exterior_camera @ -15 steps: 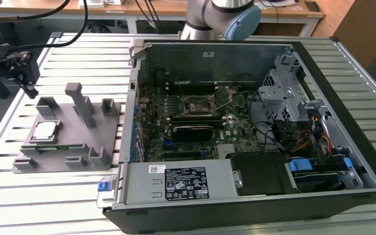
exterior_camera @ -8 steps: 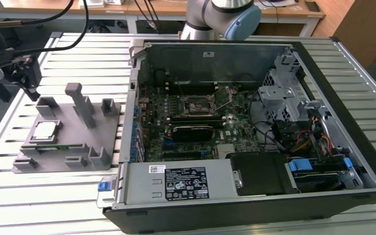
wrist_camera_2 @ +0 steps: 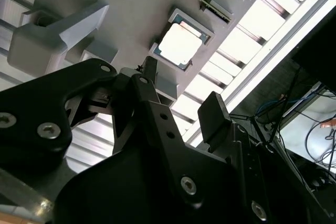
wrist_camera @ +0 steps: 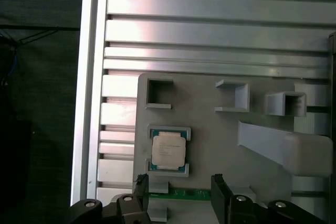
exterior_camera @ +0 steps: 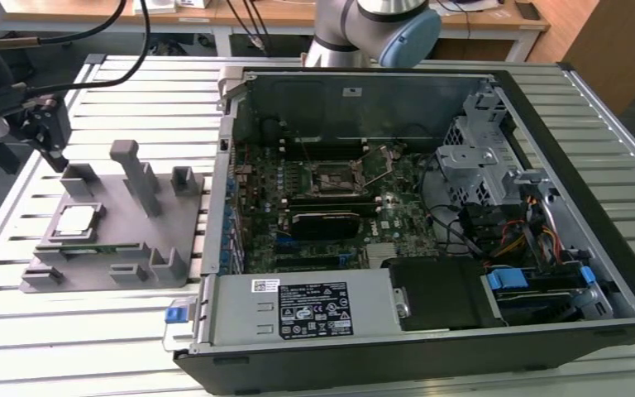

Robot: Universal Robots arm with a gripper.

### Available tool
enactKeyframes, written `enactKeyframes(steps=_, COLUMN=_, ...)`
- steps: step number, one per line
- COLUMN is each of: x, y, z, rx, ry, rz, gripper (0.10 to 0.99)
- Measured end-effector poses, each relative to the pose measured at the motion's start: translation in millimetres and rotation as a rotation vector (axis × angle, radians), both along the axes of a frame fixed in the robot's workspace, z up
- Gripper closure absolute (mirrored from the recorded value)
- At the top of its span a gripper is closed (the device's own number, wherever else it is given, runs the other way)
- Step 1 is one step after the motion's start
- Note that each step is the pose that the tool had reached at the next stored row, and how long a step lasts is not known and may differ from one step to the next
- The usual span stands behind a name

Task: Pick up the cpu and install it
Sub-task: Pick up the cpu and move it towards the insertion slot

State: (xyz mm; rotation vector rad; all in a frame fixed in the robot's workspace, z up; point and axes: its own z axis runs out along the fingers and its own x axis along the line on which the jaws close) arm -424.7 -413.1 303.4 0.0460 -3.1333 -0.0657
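Observation:
The cpu (exterior_camera: 78,222) is a small silvery square chip lying flat in a recess of the grey fixture block (exterior_camera: 119,248), toward the exterior view's left. The first wrist view shows the cpu (wrist_camera: 168,150) framed by its pocket, and the second wrist view shows the cpu (wrist_camera_2: 181,43) beyond the fingers. My gripper (exterior_camera: 50,142) hangs above the block's far end, apart from the chip. Its black fingers (wrist_camera: 219,195) stand apart with nothing between them, so the gripper (wrist_camera: 178,190) is open. The motherboard socket (exterior_camera: 332,175) sits inside the open computer case.
The open black computer case (exterior_camera: 582,273) takes up the middle and the exterior view's right of the slatted aluminium table (exterior_camera: 152,91). Grey posts (exterior_camera: 130,169) rise from the fixture block. The arm's base (exterior_camera: 379,33) stands behind the case. Cables hang at the exterior view's upper left.

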Motion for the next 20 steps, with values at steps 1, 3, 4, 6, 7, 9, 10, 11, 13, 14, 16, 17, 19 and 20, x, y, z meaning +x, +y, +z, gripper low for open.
enactKeyframes(steps=1, x=0.0, y=0.0, z=-0.3, rx=0.000, ry=-0.0001, rz=0.000, gripper=0.498)
enactKeyframes(steps=3, x=0.0, y=0.0, z=-0.8, rx=0.000, ry=-0.0001, rz=0.001, gripper=0.498)
enactKeyframes(steps=4, x=0.0, y=0.0, z=-1.0, rx=0.000, ry=-0.0001, rz=0.001, gripper=0.498)
enactKeyframes(steps=6, x=0.0, y=0.0, z=-1.4, rx=0.000, ry=-0.0001, rz=0.001, gripper=0.498)
enactKeyframes(steps=7, x=0.0, y=0.0, z=-1.7, rx=0.000, ry=-0.0001, rz=0.002, gripper=0.498)
enactKeyframes(steps=9, x=0.0, y=0.0, z=-2.2, rx=0.000, ry=-0.0002, rz=0.002, gripper=0.498)
enactKeyframes(steps=10, x=0.0, y=0.0, z=-2.4, rx=0.000, ry=-0.0001, rz=0.002, gripper=0.498)
enactKeyframes(steps=11, x=0.0, y=0.0, z=-2.6, rx=0.000, ry=0.0000, rz=0.002, gripper=0.498)
enactKeyframes(steps=13, x=0.0, y=0.0, z=-3.2, rx=0.000, ry=-0.0001, rz=0.002, gripper=0.498)
enactKeyframes(steps=14, x=0.0, y=0.0, z=-3.5, rx=0.000, ry=-0.0001, rz=0.003, gripper=0.498)
enactKeyframes(steps=16, x=0.0, y=0.0, z=-4.1, rx=0.000, ry=-0.0001, rz=0.003, gripper=0.498)
enactKeyframes(steps=17, x=0.0, y=0.0, z=-4.4, rx=0.000, ry=-0.0001, rz=0.003, gripper=0.498)
enactKeyframes(steps=19, x=0.0, y=0.0, z=-4.9, rx=0.000, ry=0.0000, rz=0.003, gripper=0.498)
enactKeyframes(steps=20, x=0.0, y=0.0, z=-5.2, rx=0.000, ry=0.0000, rz=0.003, gripper=0.498)
